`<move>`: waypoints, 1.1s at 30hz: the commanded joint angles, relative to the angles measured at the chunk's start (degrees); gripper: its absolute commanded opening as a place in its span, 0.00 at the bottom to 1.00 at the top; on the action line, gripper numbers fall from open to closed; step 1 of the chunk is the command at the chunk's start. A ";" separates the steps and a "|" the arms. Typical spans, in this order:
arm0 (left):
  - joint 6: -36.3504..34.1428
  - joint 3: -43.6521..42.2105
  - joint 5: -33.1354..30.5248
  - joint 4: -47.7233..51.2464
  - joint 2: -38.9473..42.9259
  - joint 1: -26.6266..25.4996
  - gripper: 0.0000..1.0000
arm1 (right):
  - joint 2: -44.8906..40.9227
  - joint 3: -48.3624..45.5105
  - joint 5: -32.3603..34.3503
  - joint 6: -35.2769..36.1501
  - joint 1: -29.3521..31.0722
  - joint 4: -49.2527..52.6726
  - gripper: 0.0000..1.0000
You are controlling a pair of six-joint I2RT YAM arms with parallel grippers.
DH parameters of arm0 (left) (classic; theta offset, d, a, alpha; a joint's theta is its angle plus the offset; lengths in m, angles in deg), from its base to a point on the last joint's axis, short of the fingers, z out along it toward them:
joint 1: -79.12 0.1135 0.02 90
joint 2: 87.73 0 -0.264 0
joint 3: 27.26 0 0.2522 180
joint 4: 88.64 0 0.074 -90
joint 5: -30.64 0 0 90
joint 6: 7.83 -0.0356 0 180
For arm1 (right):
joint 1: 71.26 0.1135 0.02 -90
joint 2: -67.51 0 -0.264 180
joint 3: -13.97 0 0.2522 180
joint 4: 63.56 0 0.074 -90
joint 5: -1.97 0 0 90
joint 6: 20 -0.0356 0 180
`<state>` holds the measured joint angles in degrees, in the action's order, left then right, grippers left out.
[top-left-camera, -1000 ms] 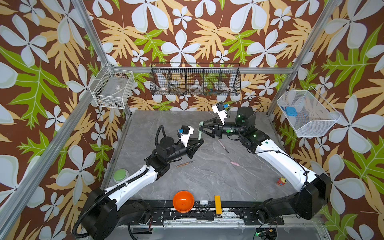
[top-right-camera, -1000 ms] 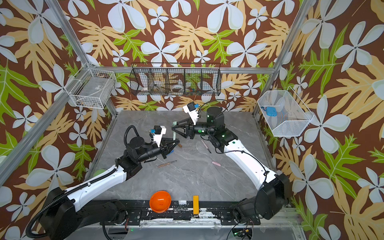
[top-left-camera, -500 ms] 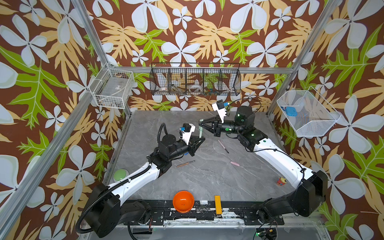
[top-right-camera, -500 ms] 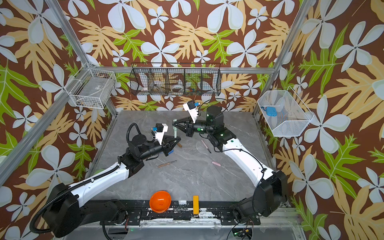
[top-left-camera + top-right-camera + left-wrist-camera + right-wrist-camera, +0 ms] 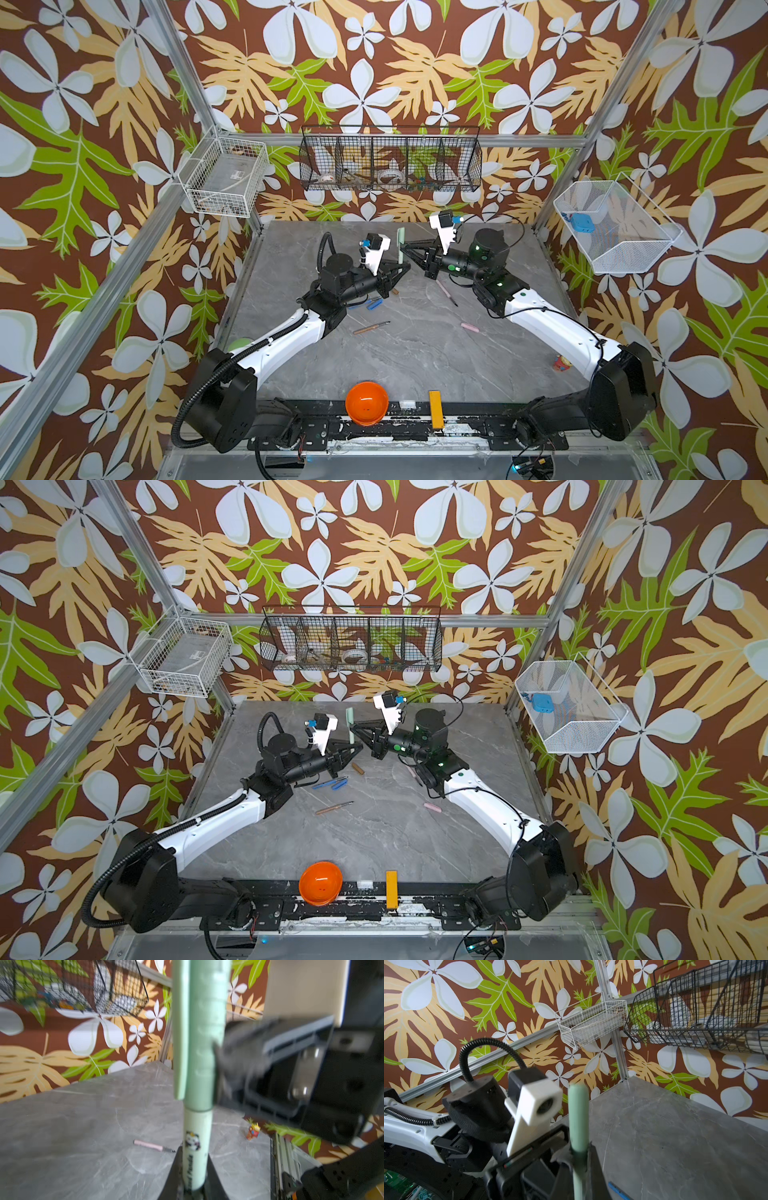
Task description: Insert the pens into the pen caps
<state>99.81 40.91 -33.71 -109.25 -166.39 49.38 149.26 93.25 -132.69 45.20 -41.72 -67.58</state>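
The upright pale green pen [image 5: 196,1147], panda-printed, is pinched by the left gripper [image 5: 194,1185], its clipped cap [image 5: 201,1032] pinched by the right gripper [image 5: 579,1164], above the rear bench [image 5: 415,353], away from side edges.

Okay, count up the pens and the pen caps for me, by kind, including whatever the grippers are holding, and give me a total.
Pens: 4 (green pen, blue pen, brown pen, pink pen)
Caps: 4 (green cap, blue cap, brown cap, pink cap)
Total: 8
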 commanded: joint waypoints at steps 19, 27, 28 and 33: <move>-4.10 -9.45 -5.04 -1.71 4.68 -5.51 0.00 | -2.09 10.35 -5.06 8.64 -5.51 23.28 0.49; -2.73 -6.12 -0.34 -0.26 0.84 -5.53 0.00 | -1.66 8.10 -5.98 6.09 -2.98 16.99 0.54; -2.80 -5.92 0.14 0.08 0.51 -5.51 0.00 | -1.45 7.89 -5.97 5.63 -2.99 15.92 0.54; -2.96 -5.57 1.18 1.32 -0.10 -5.92 0.00 | 0.40 8.20 -4.26 5.33 -2.89 14.90 0.48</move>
<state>96.86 34.77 -34.38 -107.81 -166.36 43.78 149.07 101.11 -137.52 50.93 -44.65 -50.14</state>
